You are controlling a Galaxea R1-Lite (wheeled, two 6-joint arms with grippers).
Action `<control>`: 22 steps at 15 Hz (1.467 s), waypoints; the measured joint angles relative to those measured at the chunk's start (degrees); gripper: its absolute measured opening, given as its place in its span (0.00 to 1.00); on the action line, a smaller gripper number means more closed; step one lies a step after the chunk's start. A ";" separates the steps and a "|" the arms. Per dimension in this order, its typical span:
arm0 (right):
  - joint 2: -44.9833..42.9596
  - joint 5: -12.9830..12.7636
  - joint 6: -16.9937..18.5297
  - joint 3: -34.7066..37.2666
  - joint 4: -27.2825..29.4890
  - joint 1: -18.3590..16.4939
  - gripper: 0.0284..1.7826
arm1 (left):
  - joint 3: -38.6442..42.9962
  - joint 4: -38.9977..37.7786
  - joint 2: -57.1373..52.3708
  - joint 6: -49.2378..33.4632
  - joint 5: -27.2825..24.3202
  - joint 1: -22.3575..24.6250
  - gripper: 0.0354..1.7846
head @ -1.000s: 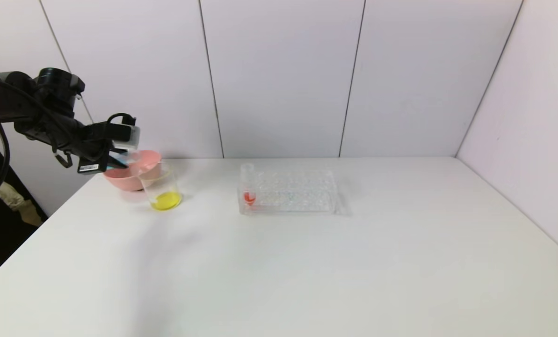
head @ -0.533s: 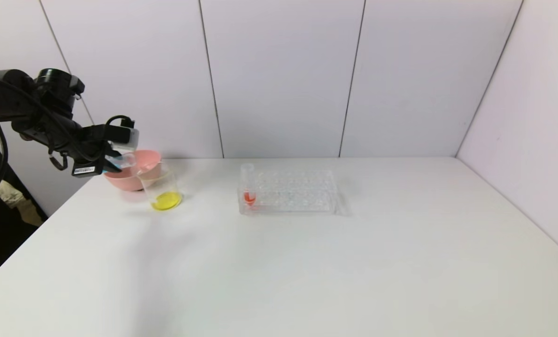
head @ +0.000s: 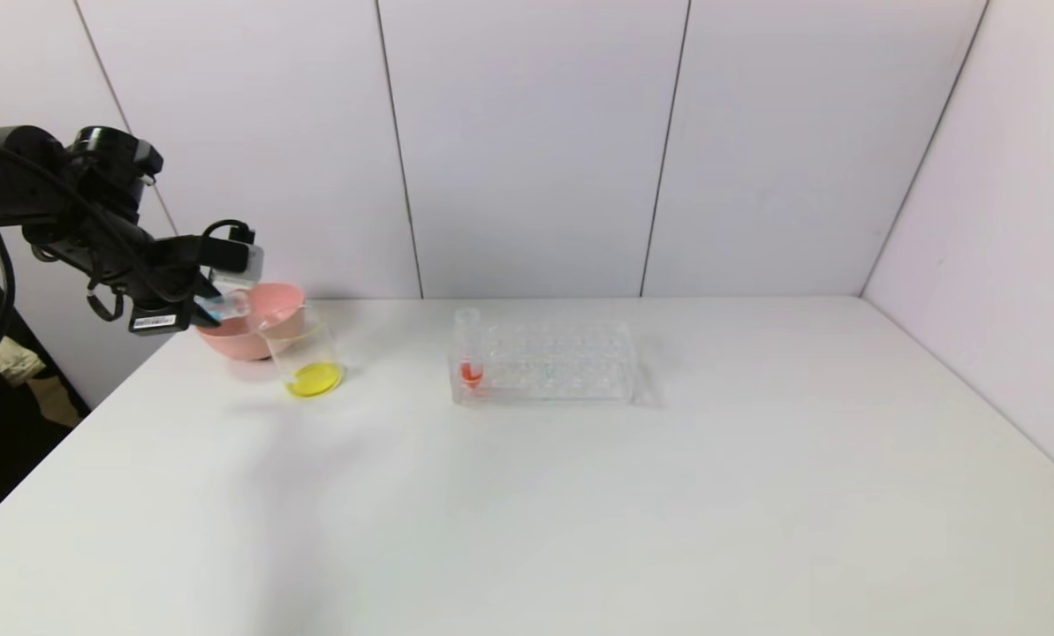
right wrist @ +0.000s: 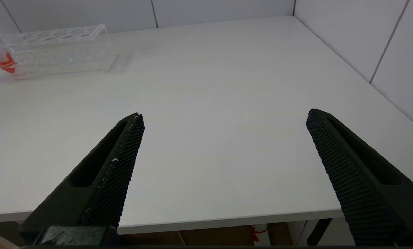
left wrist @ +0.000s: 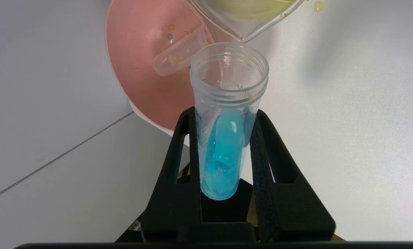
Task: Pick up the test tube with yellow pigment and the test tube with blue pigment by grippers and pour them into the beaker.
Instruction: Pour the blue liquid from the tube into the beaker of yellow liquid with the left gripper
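Right gripper (right wrist: pixel 225 117): nearest to us, our idle arm hangs over the near edge of the white table (head: pixel 580 512), its two ridged fingers spread wide with nothing between them.
Tube rack (head: pixel 544 362): farther in, near the middle of the table, our clear many-holed rack stands with one red-liquid tube (head: pixel 469 353) upright at its left end.
Beaker (head: pixel 304 358): at the far left of the table we see it upright with a pool of yellow liquid in its bottom, just in front of the pink bowl (head: pixel 253 322).
Left gripper (left wrist: pixel 223 117): we hold it raised at the bowl's left side, its black jaws pinching the test tube with blue pigment (left wrist: pixel 225 138).
Blue tube: it lies tilted in our grip, open mouth close to the beaker's pouring lip, the blue liquid in the lower part of the tube, short of the mouth.
Test tube with yellow pigment (left wrist: pixel 178 53): we see it lying on its side inside the pink bowl, with yellow droplets around it.
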 joint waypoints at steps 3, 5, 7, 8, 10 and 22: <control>0.00 0.00 0.02 0.00 -0.02 0.00 0.96 | 0.00 0.02 -0.05 -1.23 1.88 -1.23 0.23; 0.00 0.00 0.02 0.00 0.00 0.00 0.96 | 0.00 0.06 0.11 -1.71 2.78 -1.71 0.23; 0.00 0.00 0.02 0.00 -0.02 0.00 0.96 | 0.00 0.11 0.15 -1.99 4.74 -2.23 0.23; 0.00 0.00 0.02 0.00 0.00 0.00 0.96 | 0.00 0.15 0.17 -2.06 5.07 -2.45 0.23; 0.00 0.00 0.02 0.00 -0.02 0.00 0.96 | 0.00 0.11 0.23 -2.17 5.24 -2.69 0.23; 0.00 0.00 0.02 0.00 -0.02 0.00 0.96 | 0.00 0.00 0.45 -3.33 11.64 -4.96 0.23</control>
